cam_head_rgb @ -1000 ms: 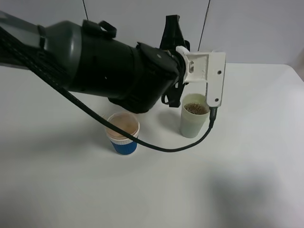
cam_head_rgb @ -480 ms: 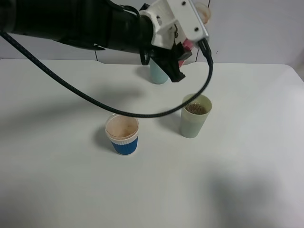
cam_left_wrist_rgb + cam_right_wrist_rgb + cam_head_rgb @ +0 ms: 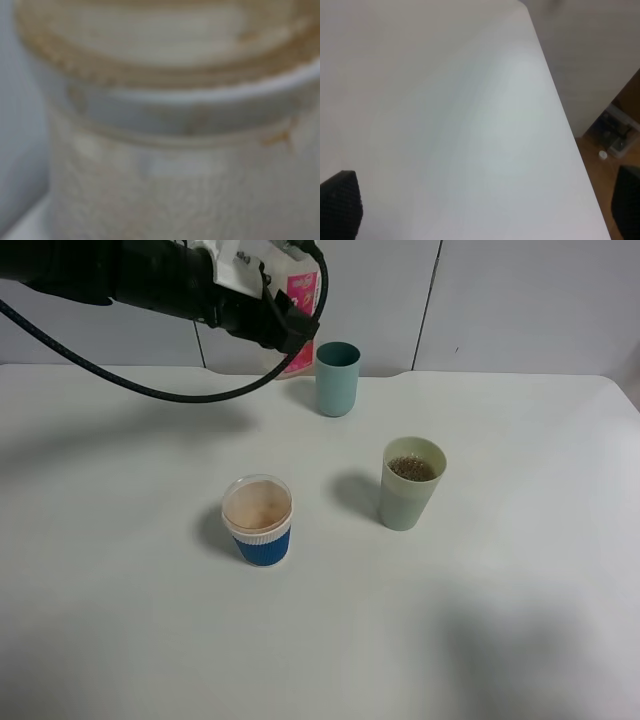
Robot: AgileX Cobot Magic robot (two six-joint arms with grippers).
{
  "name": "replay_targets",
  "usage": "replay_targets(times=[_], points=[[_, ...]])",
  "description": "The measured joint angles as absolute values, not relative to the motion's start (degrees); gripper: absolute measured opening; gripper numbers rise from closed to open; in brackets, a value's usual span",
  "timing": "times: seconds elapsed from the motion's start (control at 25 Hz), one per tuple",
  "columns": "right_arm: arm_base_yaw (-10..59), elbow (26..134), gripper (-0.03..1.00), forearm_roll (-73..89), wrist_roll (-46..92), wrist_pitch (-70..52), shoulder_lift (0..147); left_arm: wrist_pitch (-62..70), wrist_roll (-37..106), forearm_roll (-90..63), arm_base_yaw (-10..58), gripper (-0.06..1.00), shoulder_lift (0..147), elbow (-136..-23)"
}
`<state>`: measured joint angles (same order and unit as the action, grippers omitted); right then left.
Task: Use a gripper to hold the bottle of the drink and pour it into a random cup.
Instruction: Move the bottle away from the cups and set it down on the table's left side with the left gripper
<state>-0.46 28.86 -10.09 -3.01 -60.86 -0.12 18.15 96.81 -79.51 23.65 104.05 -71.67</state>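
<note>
My left gripper [image 3: 288, 320] is at the back left of the table and is shut on the bottle of the drink [image 3: 303, 287], whose pink-red label shows just behind the black fingers. The left wrist view is filled by a blurred close-up of the bottle's beige neck [image 3: 165, 125]. The pale yellow-green cup [image 3: 410, 485] stands right of the middle, upright, with brown drink in it, well apart from the gripper. My right gripper [image 3: 482, 210] shows only in the right wrist view, with its fingertips wide apart over bare table, open and empty.
A teal tumbler [image 3: 337, 378] stands at the back, just right of the bottle. A short blue-and-white ribbed cup [image 3: 259, 521] with brownish content stands left of the yellow-green cup. The right wrist view shows the table's edge [image 3: 560, 105] and the floor beyond.
My left arm has swung from over the yellow-green cup up and back to the left, carrying the bottle away from it. The cups have not moved.
</note>
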Motion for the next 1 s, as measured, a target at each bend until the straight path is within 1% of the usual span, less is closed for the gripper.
replay_targets(times=[0.16, 0.28, 0.4, 0.6, 0.68, 0.76, 0.84, 1.0], points=[[-0.5, 28.9, 0.99, -10.1, -3.0, -60.9, -0.1, 18.1, 74.0, -62.7, 20.8, 0.33, 104.0, -71.7], [-0.5, 28.9, 0.99, -10.1, -3.0, -60.9, -0.1, 18.2, 63.9, -55.7, 18.8, 0.33, 104.0, -71.7], [-0.5, 28.9, 0.99, -10.1, -3.0, -60.9, -0.1, 18.3, 60.2, -53.3, 17.2, 0.33, 104.3, -71.7], [-0.5, 28.9, 0.99, -10.1, -3.0, -60.9, -0.1, 17.7, 59.1, -54.4, 14.3, 0.33, 106.2, -71.7], [-0.5, 28.9, 0.99, -10.1, -3.0, -60.9, -0.1, 17.4, 58.8, -54.1, 14.2, 0.33, 107.5, -71.7], [-0.5, 28.9, 0.99, -10.1, -3.0, -60.9, -0.1, 17.4, 56.4, -50.7, 14.2, 0.33, 108.5, -71.7], [-0.5, 28.9, 0.99, -10.1, -3.0, -60.9, -0.1, 16.8, 50.5, -45.0, 14.2, 0.33, 109.2, -71.7], [-0.5, 28.9, 0.99, -10.1, -3.0, -60.9, -0.1, 13.6, 33.6, -29.0, 14.2, 0.33, 109.6, -71.7]])
